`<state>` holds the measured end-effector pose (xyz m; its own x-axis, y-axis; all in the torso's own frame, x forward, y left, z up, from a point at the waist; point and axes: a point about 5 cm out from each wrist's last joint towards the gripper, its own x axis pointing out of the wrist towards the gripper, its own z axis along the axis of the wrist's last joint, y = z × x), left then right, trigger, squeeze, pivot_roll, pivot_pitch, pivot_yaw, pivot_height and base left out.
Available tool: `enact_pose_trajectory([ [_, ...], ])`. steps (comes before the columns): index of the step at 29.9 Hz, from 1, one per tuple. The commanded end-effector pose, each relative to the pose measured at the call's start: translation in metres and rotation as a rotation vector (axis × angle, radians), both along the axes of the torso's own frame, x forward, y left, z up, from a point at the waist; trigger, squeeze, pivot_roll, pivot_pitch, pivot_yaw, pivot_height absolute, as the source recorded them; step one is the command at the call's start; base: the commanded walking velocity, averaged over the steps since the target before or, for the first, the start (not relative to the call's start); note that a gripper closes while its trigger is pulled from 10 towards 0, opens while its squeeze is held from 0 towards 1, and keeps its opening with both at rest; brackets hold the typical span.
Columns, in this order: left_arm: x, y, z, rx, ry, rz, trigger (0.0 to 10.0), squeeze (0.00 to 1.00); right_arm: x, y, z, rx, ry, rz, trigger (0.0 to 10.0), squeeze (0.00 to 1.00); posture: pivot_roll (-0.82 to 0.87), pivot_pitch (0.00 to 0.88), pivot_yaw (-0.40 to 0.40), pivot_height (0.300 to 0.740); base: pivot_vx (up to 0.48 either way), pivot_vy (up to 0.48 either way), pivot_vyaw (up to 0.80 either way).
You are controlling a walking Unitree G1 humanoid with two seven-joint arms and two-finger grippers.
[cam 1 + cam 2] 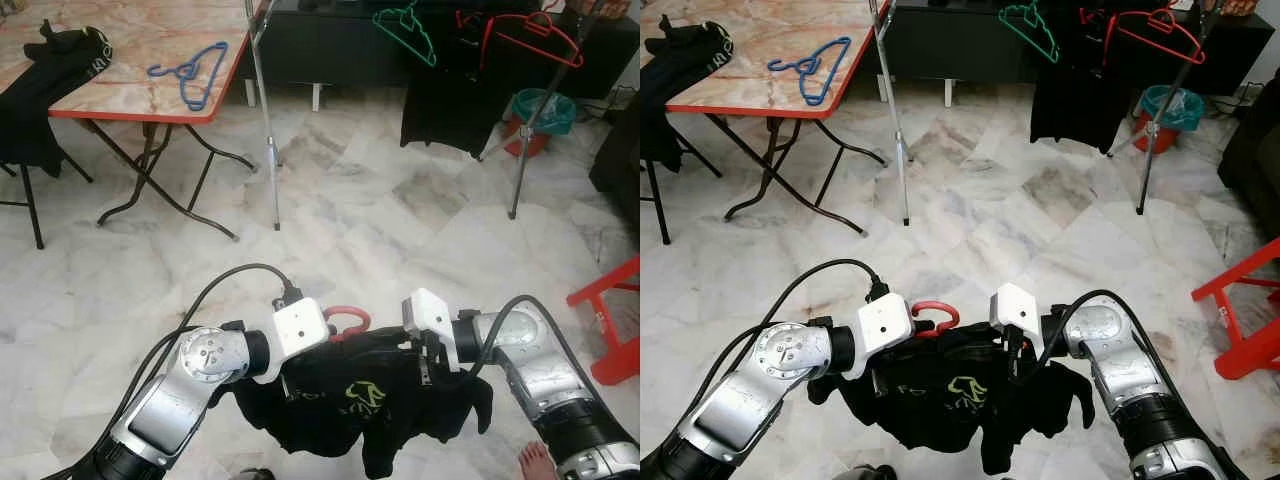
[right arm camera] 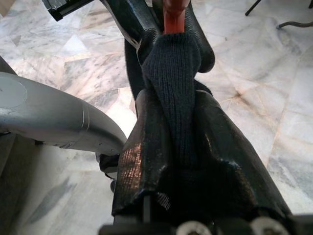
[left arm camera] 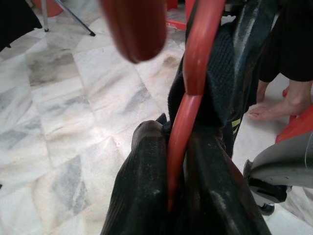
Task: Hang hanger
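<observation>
Left eye view: both grippers hold a red hanger [image 1: 347, 319] carrying a black shirt [image 1: 362, 405].
Left gripper [image 3: 178, 147] pinches the hanger; right gripper [image 2: 182, 112] pinches the shirt's collar.

Through the left wrist camera I see my left end effector [image 3: 178, 188] with its two black fingers [image 3: 139, 191] pressed together on the thin red bar of the hanger [image 3: 188, 112]. The bar rises between the fingers, and the rounded tip of its hook [image 3: 134, 27] is blurred close to the lens. A black garment [image 3: 234, 63] wraps around the bar just above the fingers. Behind lies the marble floor [image 3: 63, 107]. A person's bare foot [image 3: 276, 105] stands on it, near something red [image 3: 298, 125].
</observation>
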<state>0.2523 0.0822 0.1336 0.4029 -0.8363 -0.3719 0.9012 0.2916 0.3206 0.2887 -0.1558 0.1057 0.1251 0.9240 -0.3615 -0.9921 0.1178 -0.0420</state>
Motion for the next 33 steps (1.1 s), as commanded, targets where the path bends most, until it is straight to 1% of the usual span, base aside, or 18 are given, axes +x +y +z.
enact_pose_trajectory([
  [1,-0.014,-0.011,-0.010,-0.015,0.089,-0.079,0.0,0.00,0.013,0.010,0.026,0.075,-0.118,0.000,10.0,0.00,0.06,0.103,-0.036,0.740,0.000,0.000,0.00],
  [16,-0.012,-0.011,-0.009,-0.039,0.083,-0.067,0.0,0.00,0.014,0.011,0.026,0.085,-0.127,-0.010,10.0,0.00,0.06,0.104,-0.038,0.740,0.000,0.000,0.00],
  [17,-0.011,-0.011,-0.008,-0.042,0.077,-0.062,0.0,0.00,0.014,0.011,0.026,0.086,-0.123,-0.010,10.0,1.00,0.06,0.105,-0.037,0.740,0.000,0.000,0.00],
  [24,-0.008,-0.011,-0.005,-0.055,0.052,-0.046,0.0,0.00,0.014,0.011,0.025,0.083,-0.114,-0.004,10.0,1.00,0.06,0.104,-0.037,0.740,0.000,0.000,0.00],
  [26,-0.004,-0.009,-0.003,-0.065,0.024,-0.026,0.0,0.00,0.013,0.010,0.024,0.077,-0.110,0.001,10.0,1.00,0.06,0.104,-0.037,0.740,0.000,0.000,0.00],
  [33,0.003,-0.005,0.001,-0.074,-0.026,0.020,0.0,0.00,0.011,0.007,0.022,0.063,-0.100,0.008,10.0,1.00,0.06,0.105,-0.038,0.740,0.000,0.000,0.00],
])
